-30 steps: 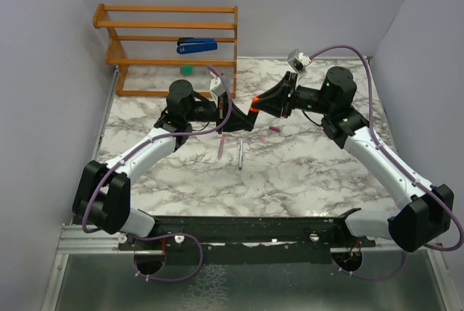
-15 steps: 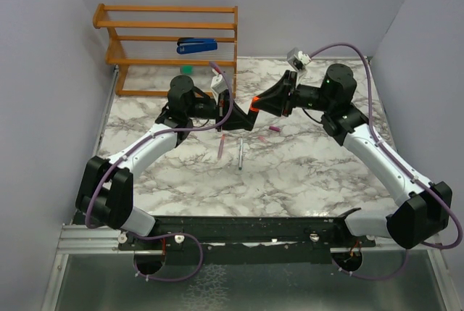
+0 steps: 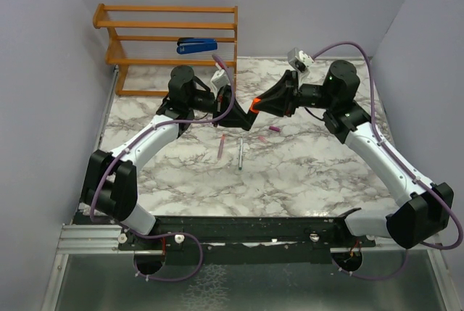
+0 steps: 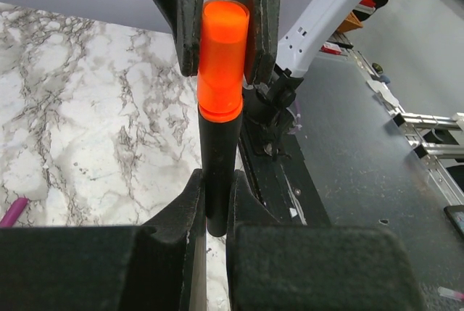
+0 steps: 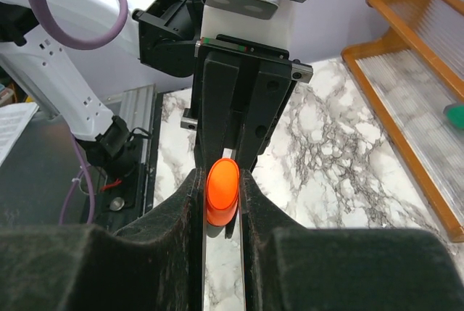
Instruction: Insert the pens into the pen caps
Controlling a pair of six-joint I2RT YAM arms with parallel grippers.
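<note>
The left gripper (image 4: 210, 242) is pinched on the black marker body (image 4: 220, 166), whose long axis runs straight out from its fingers into the orange cap (image 4: 221, 61), which the right gripper (image 5: 220, 198) clamps from the opposite side above the marble table (image 3: 312, 173). Its wrist view shows marker and cap joined in line, while the right wrist view shows only the cap's rounded end (image 5: 222, 193). The top view shows the pink pen (image 3: 220, 148), grey pen (image 3: 240, 154) and a slim cap (image 3: 275, 129) lying on the table below.

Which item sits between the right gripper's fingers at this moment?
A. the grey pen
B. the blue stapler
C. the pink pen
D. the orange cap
D. In the right wrist view the orange cap is pinched in the right gripper, while the left gripper holds the black marker joined to it.
</note>
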